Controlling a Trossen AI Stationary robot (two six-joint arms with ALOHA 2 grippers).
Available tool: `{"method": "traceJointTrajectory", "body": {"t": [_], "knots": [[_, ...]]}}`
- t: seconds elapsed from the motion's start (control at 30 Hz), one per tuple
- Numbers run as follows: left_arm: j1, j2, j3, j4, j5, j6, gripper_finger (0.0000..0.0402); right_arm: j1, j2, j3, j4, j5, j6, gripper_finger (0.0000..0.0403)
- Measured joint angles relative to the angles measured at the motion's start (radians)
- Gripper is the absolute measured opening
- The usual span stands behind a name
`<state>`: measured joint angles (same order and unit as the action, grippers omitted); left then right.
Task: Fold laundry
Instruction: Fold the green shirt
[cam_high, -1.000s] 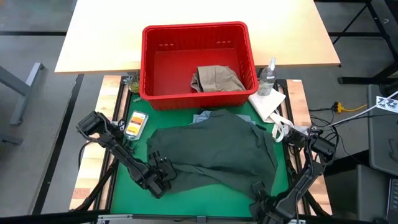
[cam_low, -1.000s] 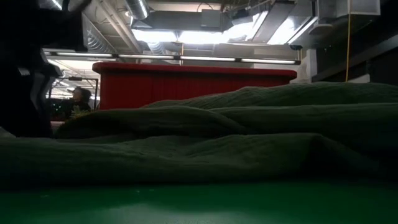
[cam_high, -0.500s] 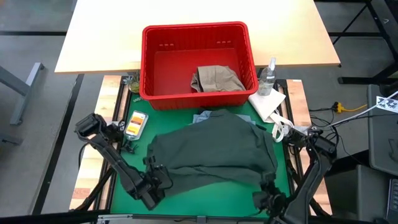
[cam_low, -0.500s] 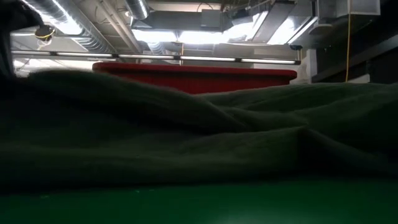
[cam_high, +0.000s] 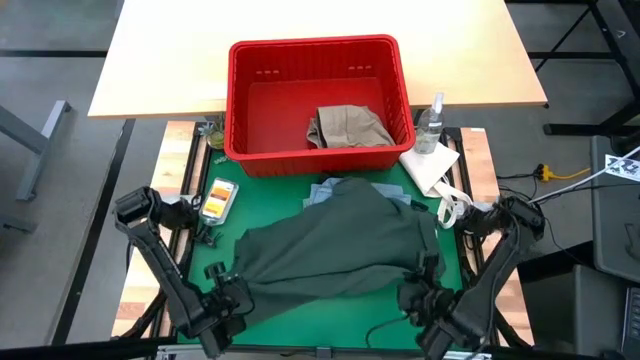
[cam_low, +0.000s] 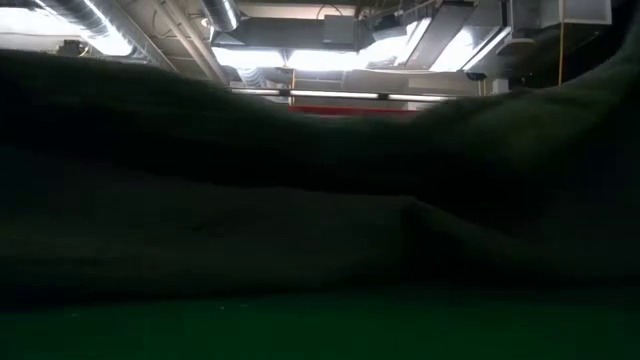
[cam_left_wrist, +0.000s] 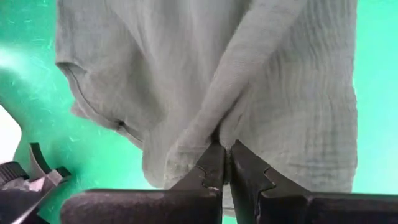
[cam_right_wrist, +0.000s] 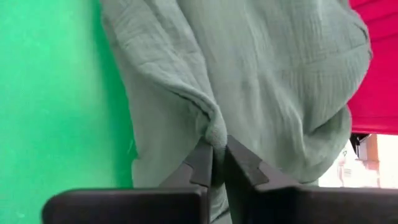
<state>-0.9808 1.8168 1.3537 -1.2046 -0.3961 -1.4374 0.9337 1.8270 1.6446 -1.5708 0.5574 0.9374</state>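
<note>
The dark olive green piece of laundry (cam_high: 335, 240) lies spread on the green mat (cam_high: 330, 320), its near edge raised between my two grippers. My left gripper (cam_high: 238, 292) is shut on its near left corner, my right gripper (cam_high: 420, 280) on its near right corner. Light blue denim (cam_high: 330, 187) peeks out from under its far edge. A beige khaki piece (cam_high: 348, 126) lies in the red basket (cam_high: 315, 45). In the low view the dark green piece (cam_low: 300, 200) fills the middle band. My left gripper pinches a bunched fold (cam_left_wrist: 208, 134) at the green piece's near left corner between its two fingers, coming steeply from above. The cloth hangs away from the fingers down to the mat. My right gripper pinches a gathered bit of the edge (cam_right_wrist: 214, 134) at the near right corner, slanting down from above. The cloth falls away from it toward the basket.
A clear spray bottle (cam_high: 432, 120) and a small white cloth (cam_high: 430, 165) sit at the mat's far right. A small orange and white pack (cam_high: 218, 198) lies at the mat's left edge. The basket stands along the mat's far edge.
Both grippers have risen while staying shut on the green piece; the left one has also drawn toward the table's near left corner. The garment's near edge has come up off the mat and now blocks the low view; its far part has stayed down.
</note>
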Motion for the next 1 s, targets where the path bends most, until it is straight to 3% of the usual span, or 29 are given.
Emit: {"method": "traceJointTrajectory", "body": {"t": [0.17,0.47,0.63,0.87,1.0], "knots": [[-0.005,0.000,-0.004,0.002,-0.010,-0.002,0.0008,-0.073,-0.079,-0.073,0.001,-0.020,-0.032,0.0018],[0.053,0.000,-0.080,0.018,-0.012,-0.038,0.0012,-0.250,-0.210,-0.336,0.005,-0.101,-0.120,0.0021],[0.091,0.000,-0.135,0.061,-0.017,-0.054,0.0013,-0.337,-0.221,-0.456,0.020,-0.144,-0.185,0.0022],[0.127,0.000,-0.156,0.086,-0.009,-0.054,0.0016,-0.399,-0.222,-0.514,0.071,-0.203,-0.299,0.0023],[0.131,0.000,-0.157,0.086,0.009,-0.044,0.0042,-0.406,-0.222,-0.515,0.076,-0.238,-0.345,0.0030]]}}
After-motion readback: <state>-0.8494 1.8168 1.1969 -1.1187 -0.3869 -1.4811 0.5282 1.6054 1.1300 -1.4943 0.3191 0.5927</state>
